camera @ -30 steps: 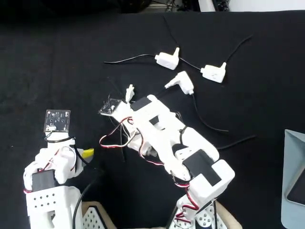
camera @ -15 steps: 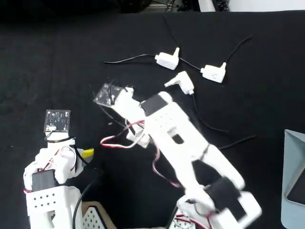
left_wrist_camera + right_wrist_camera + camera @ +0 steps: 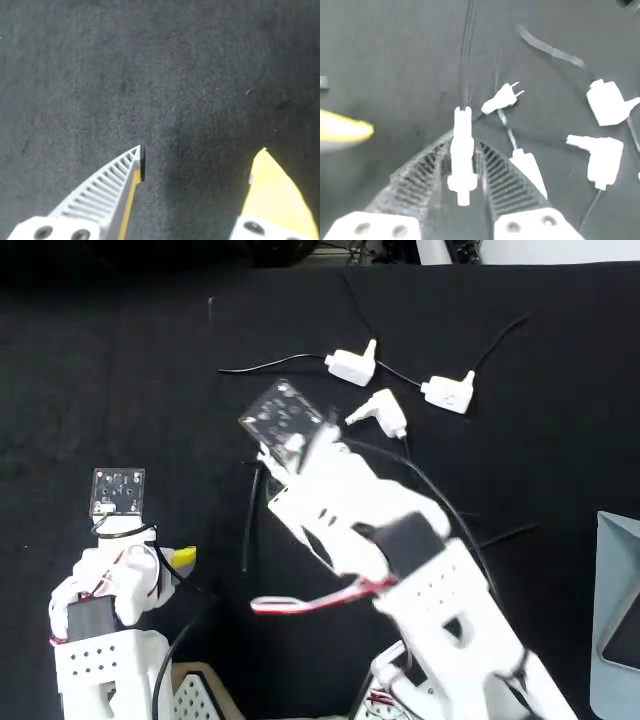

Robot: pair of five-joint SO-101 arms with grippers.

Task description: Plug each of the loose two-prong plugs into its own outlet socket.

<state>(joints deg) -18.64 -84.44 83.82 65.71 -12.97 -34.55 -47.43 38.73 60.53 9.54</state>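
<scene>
My right gripper (image 3: 464, 142) is shut on a white two-prong plug (image 3: 462, 155), whose black cable (image 3: 467, 45) trails away over the cloth. A second white plug (image 3: 502, 98) lies loose just beyond, prongs showing. Three white outlet sockets (image 3: 609, 102) (image 3: 597, 155) (image 3: 527, 167) lie past it. In the high view the sockets (image 3: 352, 365) (image 3: 450, 392) (image 3: 380, 412) sit at the far middle, and the right arm (image 3: 340, 500) stretches toward them, covering its own gripper. My left gripper (image 3: 201, 148) stands open over bare black cloth, its arm (image 3: 110, 580) folded at the near left.
Black cloth (image 3: 120, 370) covers the table. Thin black cables (image 3: 270, 363) run from the sockets across the far side. A grey-blue tray (image 3: 615, 620) stands at the right edge. A black cable (image 3: 250, 520) hangs beside the right arm.
The right arm has lifted well up off the cloth, moving only a little sideways. The left arm has kept still.
</scene>
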